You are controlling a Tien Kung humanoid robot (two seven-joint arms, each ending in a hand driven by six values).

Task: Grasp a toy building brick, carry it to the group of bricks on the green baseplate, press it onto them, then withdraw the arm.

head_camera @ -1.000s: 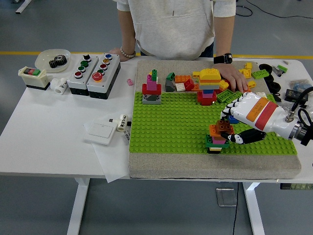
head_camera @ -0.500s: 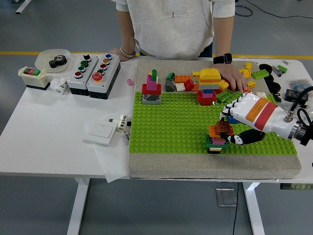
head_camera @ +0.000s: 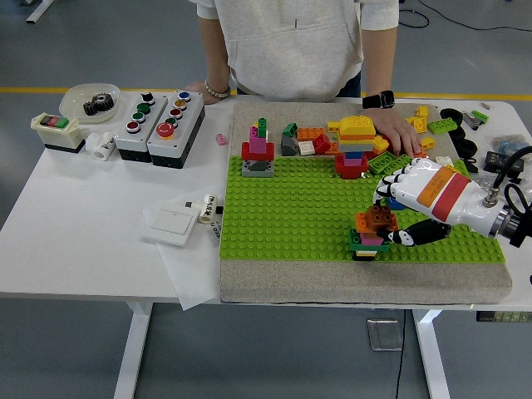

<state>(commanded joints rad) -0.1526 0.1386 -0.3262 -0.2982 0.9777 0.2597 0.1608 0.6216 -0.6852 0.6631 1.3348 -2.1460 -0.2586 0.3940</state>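
Observation:
The green baseplate (head_camera: 291, 208) lies on a grey mat. Near its front right stands a small stack (head_camera: 368, 241) with a green base, pink middle and an orange-brown brick (head_camera: 374, 219) on top. My right hand (head_camera: 392, 218), white with black fingertips, reaches in from the right. Its curled fingers come over the top brick's right side and its thumb (head_camera: 406, 236) lies against the stack lower down. A blue piece shows under the fingers. The left arm is out of view.
A red-and-pink tower (head_camera: 258, 150) and a yellow-orange tower (head_camera: 355, 145) stand at the plate's far edge among loose bricks (head_camera: 303, 137). A person's hand (head_camera: 401, 133) rests there. Button boxes (head_camera: 158, 120), a bowl (head_camera: 90, 101) and a white card (head_camera: 173, 220) lie to the left.
My right hand has hardly moved, still at the stack. The person's hands stay put.

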